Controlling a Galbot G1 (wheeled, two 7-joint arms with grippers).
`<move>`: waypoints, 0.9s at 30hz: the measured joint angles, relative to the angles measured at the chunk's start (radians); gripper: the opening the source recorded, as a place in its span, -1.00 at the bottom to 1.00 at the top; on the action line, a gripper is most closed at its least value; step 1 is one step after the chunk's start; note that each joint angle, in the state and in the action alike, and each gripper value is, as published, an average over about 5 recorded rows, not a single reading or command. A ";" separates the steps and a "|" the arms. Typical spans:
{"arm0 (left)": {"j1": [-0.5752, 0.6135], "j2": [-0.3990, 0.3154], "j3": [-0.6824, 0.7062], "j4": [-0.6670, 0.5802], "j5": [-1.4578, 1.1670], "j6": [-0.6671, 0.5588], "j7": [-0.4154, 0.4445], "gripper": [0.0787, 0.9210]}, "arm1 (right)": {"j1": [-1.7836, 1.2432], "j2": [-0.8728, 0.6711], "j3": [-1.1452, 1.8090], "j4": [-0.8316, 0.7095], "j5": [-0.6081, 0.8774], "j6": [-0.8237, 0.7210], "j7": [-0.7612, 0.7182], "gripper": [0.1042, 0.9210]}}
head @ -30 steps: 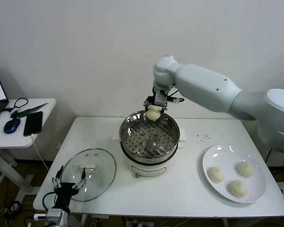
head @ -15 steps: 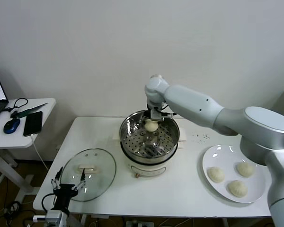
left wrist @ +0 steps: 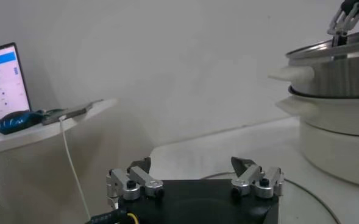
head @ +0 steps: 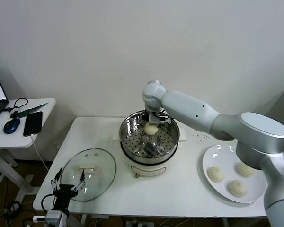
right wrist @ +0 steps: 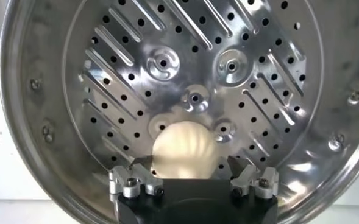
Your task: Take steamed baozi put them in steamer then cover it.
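The steamer (head: 128, 131) stands mid-table on its white pot base (head: 146, 169). My right gripper (head: 154, 122) reaches down inside it, jaws open. One steamed baozi (head: 151, 129) lies on the perforated floor between the spread fingers; in the right wrist view this baozi (right wrist: 184, 149) sits inside the steamer (right wrist: 39, 122), with a gap to one finger of the right gripper (right wrist: 187, 163). Three more baozi (head: 216, 174) (head: 245, 169) (head: 238, 187) rest on the white plate (head: 225, 156). The glass cover (head: 97, 182) lies flat at front left. My left gripper (head: 67, 184) (left wrist: 194, 167) hovers open at its near edge.
A side table (head: 19, 137) at far left holds a phone (head: 33, 123), a mouse (head: 12, 125) and a laptop edge. Dark specks (head: 201, 137) mark the tabletop right of the pot. The steamer's wall (left wrist: 337, 67) rises at the edge of the left wrist view.
The right gripper came down from above the steamer's far rim into the basket with the baozi, and its jaws have spread open. The left arm stayed put.
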 measured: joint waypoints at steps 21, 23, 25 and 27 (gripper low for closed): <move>0.014 0.008 0.016 -0.016 0.015 -0.002 0.000 0.77 | 0.365 -0.435 -0.343 0.298 0.601 -0.345 0.106 0.76; 0.013 0.011 0.021 -0.018 0.017 -0.003 0.001 0.77 | 0.380 -0.496 -0.381 0.330 0.658 -0.411 0.119 0.76; 0.013 0.012 0.024 -0.022 0.018 -0.003 0.001 0.77 | 0.389 -0.557 -0.414 0.364 0.711 -0.478 0.127 0.76; 0.013 0.013 0.027 -0.025 0.019 -0.003 0.001 0.77 | 0.392 -0.616 -0.439 0.398 0.763 -0.546 0.131 0.76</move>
